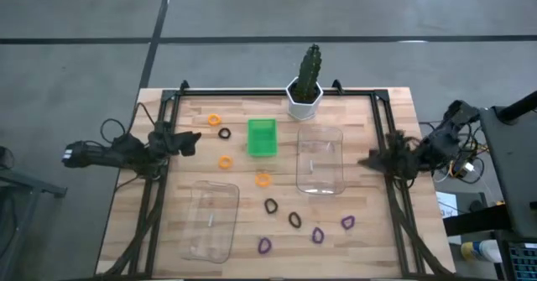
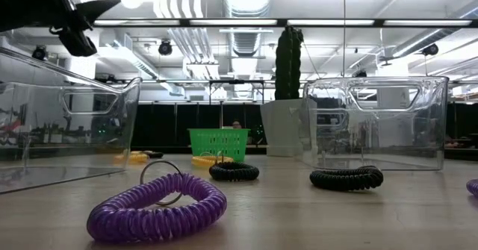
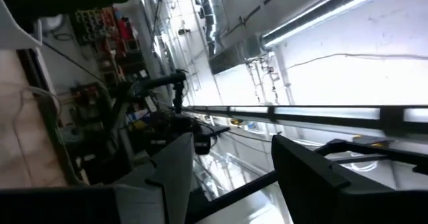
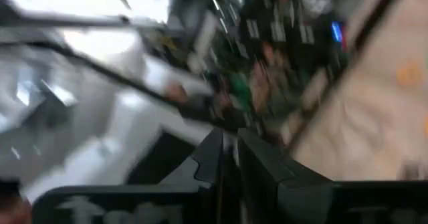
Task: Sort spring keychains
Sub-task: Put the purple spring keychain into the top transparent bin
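Nine small spring keychains lie loose on the wooden table. The orange ones (image 1: 213,119) (image 1: 225,161) (image 1: 263,179) lie toward the far left. Black ones (image 1: 224,133) (image 1: 271,205) (image 1: 294,220) and purple ones (image 1: 265,246) (image 1: 319,235) (image 1: 347,222) lie mostly toward the near edge. One purple keychain (image 2: 157,209) lies closest in the low view. My left gripper (image 1: 191,141) (image 3: 231,150) hovers open above the table's left edge, level with the green tray. My right gripper (image 1: 367,158) (image 4: 231,144) hovers shut at the right edge, beside the clear box. Neither touches anything.
A green tray (image 1: 262,137) stands at the far middle. One clear box (image 1: 319,159) sits right of it and another (image 1: 210,220) lies near the left front. A potted cactus (image 1: 304,96) stands at the far edge. A black frame rail (image 1: 386,147) borders the table.
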